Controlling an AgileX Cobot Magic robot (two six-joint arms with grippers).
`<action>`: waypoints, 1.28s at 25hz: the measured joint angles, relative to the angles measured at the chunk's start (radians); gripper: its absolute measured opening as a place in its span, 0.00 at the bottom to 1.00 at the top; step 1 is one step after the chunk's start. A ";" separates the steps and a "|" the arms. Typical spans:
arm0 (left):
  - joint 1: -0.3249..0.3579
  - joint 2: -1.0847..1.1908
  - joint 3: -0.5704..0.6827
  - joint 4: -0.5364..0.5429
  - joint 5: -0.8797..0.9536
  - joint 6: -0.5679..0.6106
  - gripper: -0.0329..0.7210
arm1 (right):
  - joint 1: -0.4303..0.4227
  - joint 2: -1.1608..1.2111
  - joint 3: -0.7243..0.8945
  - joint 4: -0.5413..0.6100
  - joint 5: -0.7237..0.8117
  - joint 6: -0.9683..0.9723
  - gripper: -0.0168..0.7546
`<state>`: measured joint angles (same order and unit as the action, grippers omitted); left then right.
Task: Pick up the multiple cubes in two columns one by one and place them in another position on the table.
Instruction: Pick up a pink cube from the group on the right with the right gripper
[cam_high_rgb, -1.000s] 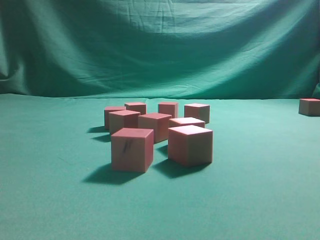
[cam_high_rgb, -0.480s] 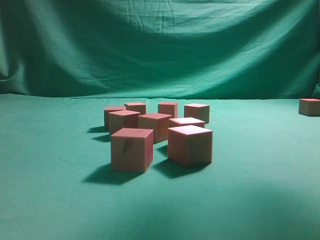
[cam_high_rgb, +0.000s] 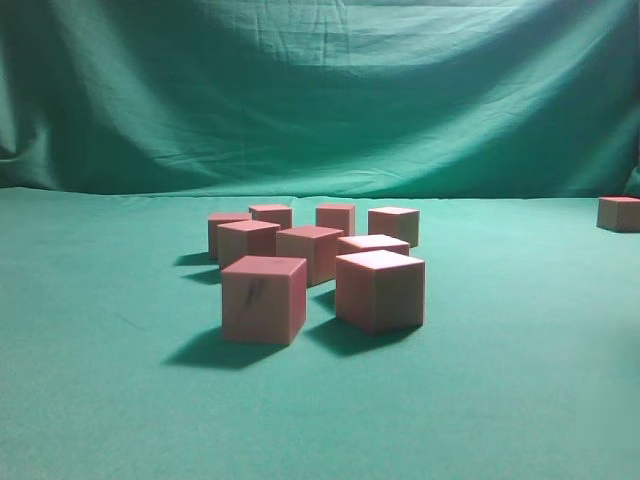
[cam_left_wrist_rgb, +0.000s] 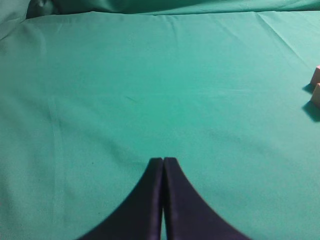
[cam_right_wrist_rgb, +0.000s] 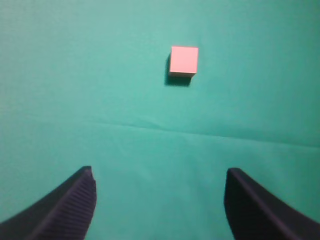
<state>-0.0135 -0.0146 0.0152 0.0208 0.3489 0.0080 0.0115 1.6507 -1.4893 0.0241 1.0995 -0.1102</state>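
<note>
Cubes (cam_high_rgb: 318, 262): nine clustered in two columns mid-table (cam_high_rgb: 100, 400), one lone cube (cam_high_rgb: 619, 213) far right | left gripper (cam_left_wrist_rgb: 163, 161): fingers pressed together, empty, above bare cloth | right gripper (cam_right_wrist_rgb: 159, 180): spread wide, empty, lone cube ahead

Draped, creased green backdrop cloth (cam_high_rgb: 330, 90)

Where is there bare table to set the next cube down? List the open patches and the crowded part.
Bare table lies left of the cube cluster, across the near front, and on the right between the cluster and the lone cube at the far right edge. The cluster itself is crowded, with narrow gaps. In the right wrist view, the cloth around the lone cube is bare.
</note>
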 joint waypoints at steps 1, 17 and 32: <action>0.000 0.000 0.000 0.000 0.000 0.000 0.04 | -0.005 0.020 0.002 0.000 -0.024 0.002 0.71; 0.000 0.000 0.000 0.000 0.000 0.000 0.04 | -0.007 0.348 0.002 -0.038 -0.398 0.006 0.71; 0.000 0.000 0.000 0.000 0.000 0.000 0.04 | -0.007 0.466 0.002 -0.039 -0.539 0.006 0.71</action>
<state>-0.0135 -0.0146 0.0152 0.0208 0.3489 0.0080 0.0044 2.1166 -1.4873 -0.0154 0.5608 -0.1046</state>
